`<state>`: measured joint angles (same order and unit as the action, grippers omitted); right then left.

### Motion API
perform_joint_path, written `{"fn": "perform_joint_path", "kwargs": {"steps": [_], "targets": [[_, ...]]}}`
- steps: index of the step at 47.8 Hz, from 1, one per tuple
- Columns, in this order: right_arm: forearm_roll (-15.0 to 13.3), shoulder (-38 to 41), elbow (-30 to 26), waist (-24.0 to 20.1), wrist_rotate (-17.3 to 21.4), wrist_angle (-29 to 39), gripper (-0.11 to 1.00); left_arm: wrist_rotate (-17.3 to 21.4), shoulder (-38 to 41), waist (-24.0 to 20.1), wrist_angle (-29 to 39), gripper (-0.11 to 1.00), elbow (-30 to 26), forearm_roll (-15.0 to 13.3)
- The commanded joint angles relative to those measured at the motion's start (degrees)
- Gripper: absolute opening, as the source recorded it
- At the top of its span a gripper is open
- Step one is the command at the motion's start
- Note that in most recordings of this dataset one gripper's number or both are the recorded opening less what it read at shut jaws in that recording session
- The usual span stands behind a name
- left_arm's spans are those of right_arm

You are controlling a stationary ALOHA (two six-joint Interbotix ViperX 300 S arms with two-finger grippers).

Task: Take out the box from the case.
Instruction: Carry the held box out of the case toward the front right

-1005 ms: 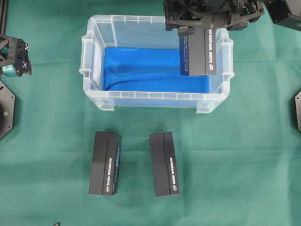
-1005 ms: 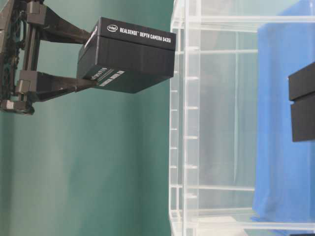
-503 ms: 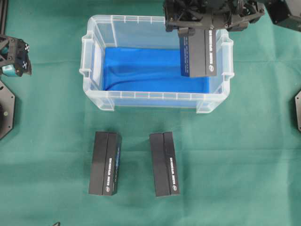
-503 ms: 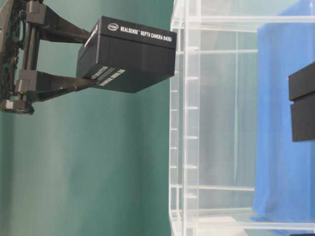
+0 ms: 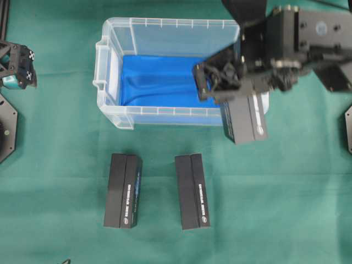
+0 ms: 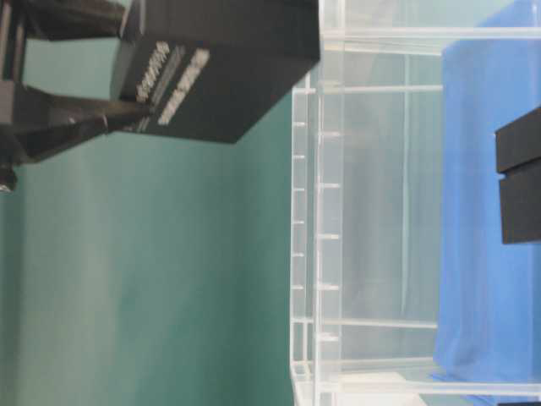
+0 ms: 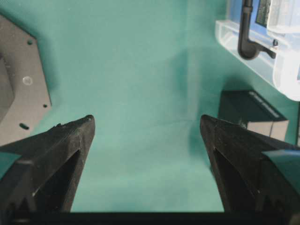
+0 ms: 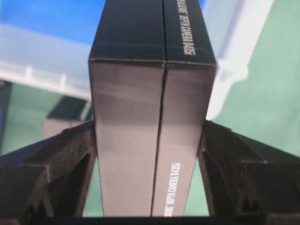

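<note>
- Three black boxes are out in the open: two lie flat on the green worktop (image 5: 286,209) at about 6 o'clock from the case (image 5: 113,71), and the third box (image 5: 245,118) hangs in the right hand (image 5: 234,82).
- The right hand is clenched on that box, one finger pressed to each long side, as the right wrist view shows plainly.
- The held box sits at roughly 4 o'clock of the case, over its front right corner and rim, partly past the wall and above the cloth.
- The case shows only its bright blue lining (image 5: 159,80) on the floor; I judge the lift is done and the set-down remains.
- The left hand (image 7: 147,140) is released, its fingers spread wide over bare cloth at 9 o'clock of the scene, well apart from everything.
- Risk: the box looks close above the rim, so a descent begun too soon could catch the wall and knock the box askew or shove the light case.
- Risk: the grip is on smooth card sides only; a bump might let the box slide out.
- Risk: set down too far toward 7 o'clock, it could land on the nearer lying box (image 5: 192,191).
- Writing: the held box's edge reads "DEPTH CAMERA D435"; the lying boxes carry white lettering too small to read.
</note>
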<state>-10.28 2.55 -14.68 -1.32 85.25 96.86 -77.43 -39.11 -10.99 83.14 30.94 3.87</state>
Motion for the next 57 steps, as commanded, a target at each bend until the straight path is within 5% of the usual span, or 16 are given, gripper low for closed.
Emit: {"fn": "perform_joint_path", "kwargs": {"steps": [1,18,28,57], "targets": [[-0.4,-2.5,-1.8,-1.8,0.8,0.9,0.66,0.1,0.0,0.1,-0.2,0.92,-0.4,0.3],[-0.7,-2.5,-1.4,-11.2,8.3,3.2,0.66,0.0,-0.1,0.0,-0.2,0.92,-0.4,0.3],[-0.6,-2.5,-1.3,-15.9,9.4,6.2,0.66,-0.2,-0.1,-0.1,-0.2,0.92,-0.4,0.4],[-0.6,-2.2,-1.3,-18.1,14.1,4.5,0.66,-0.5,-0.1,-0.1,-0.4,0.92,-0.4,0.3]]}}
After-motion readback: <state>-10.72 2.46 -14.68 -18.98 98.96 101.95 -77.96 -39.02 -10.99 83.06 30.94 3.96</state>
